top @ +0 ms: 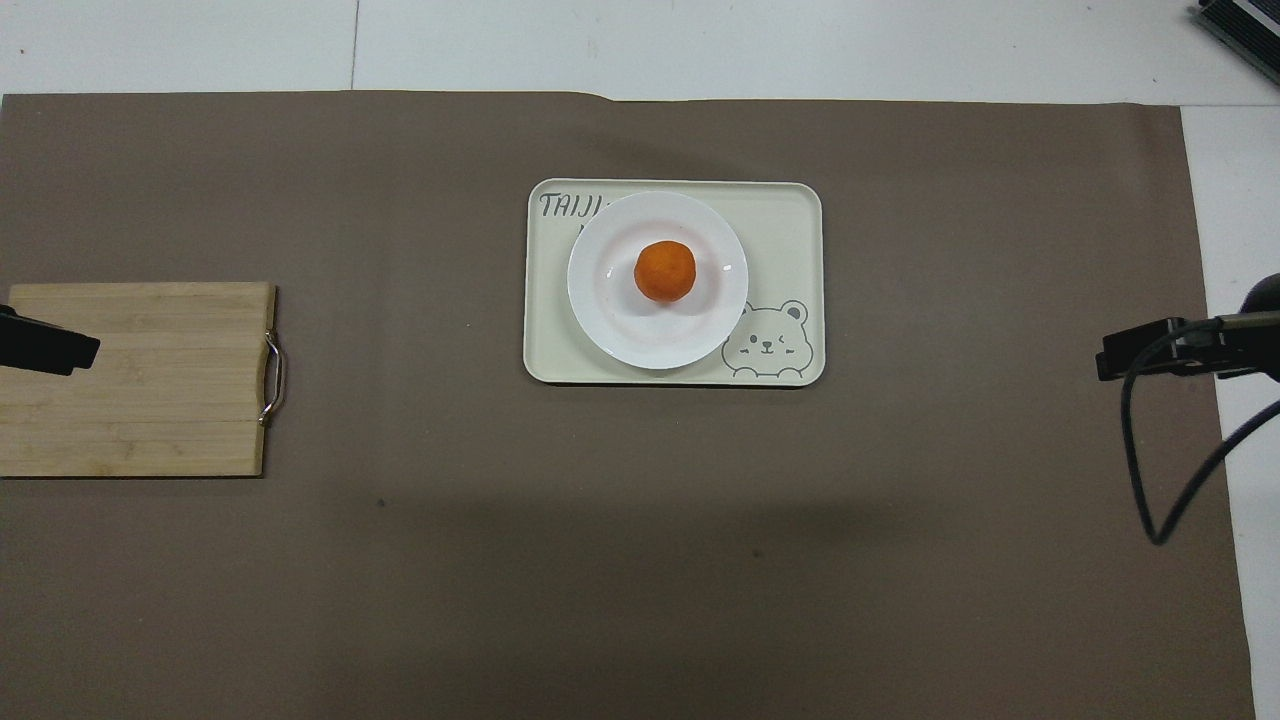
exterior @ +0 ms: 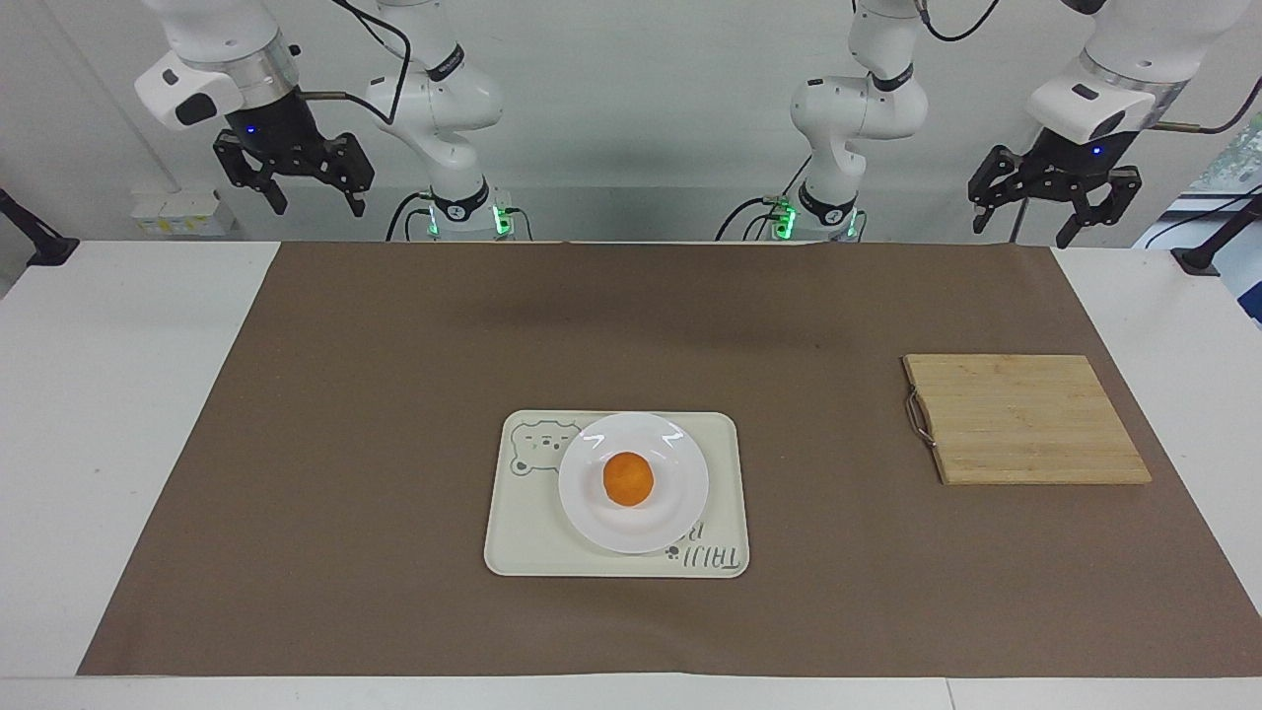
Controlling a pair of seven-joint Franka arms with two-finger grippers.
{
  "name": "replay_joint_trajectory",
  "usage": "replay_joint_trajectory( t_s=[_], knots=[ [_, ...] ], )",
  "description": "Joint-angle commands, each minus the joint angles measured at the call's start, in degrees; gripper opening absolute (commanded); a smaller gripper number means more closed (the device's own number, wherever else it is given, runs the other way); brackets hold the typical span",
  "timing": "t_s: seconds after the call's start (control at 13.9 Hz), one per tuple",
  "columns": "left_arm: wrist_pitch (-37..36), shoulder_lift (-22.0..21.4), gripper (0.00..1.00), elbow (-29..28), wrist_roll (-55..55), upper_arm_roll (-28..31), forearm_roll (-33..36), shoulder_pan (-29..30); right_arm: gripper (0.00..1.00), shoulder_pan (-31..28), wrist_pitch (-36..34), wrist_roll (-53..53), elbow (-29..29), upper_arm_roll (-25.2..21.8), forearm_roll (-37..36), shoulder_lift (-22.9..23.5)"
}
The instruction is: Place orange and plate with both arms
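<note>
Orange [exterior: 628, 478] on plate [exterior: 674, 513] — hands apart

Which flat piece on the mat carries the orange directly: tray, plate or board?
The white plate: the orange sits on it, and the plate rests on the bear-print tray.

orange [exterior: 628, 478] on plate [exterior: 680, 513] | plate on tray [exterior: 523, 532] | board [exterior: 1025, 419] toward left arm's end

Tray [top: 790, 215]: "TAIJI" printed at corner, rest hidden under plate [top: 610, 330].
</note>
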Motion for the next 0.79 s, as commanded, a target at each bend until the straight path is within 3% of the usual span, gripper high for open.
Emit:
replay_joint_trajectory(
  t_s=[0.0, 0.36, 0.72],
  knots=[
    [-1.9, -0.8, 1.00, 0.3, -0.6, 0.0, -1.3, 1.5, 1.00, -1.7, -0.2, 0.5, -2.2, 0.3, -0.4, -2.9],
    [-3.0, -1.5, 1.00, 0.4, -6.9, -0.1, -3.7, 3.3, 1.00, -4.6, 4.1, -4.5, -5.1, 0.0, -0.9, -3.2],
    [-5.9, -2.3, 1.00, 0.3, -6.7, -0.2, -3.0, 3.6, 1.00, -4.6, 3.7, -3.5, -1.8, 0.1, -0.7, -0.4]
  ],
)
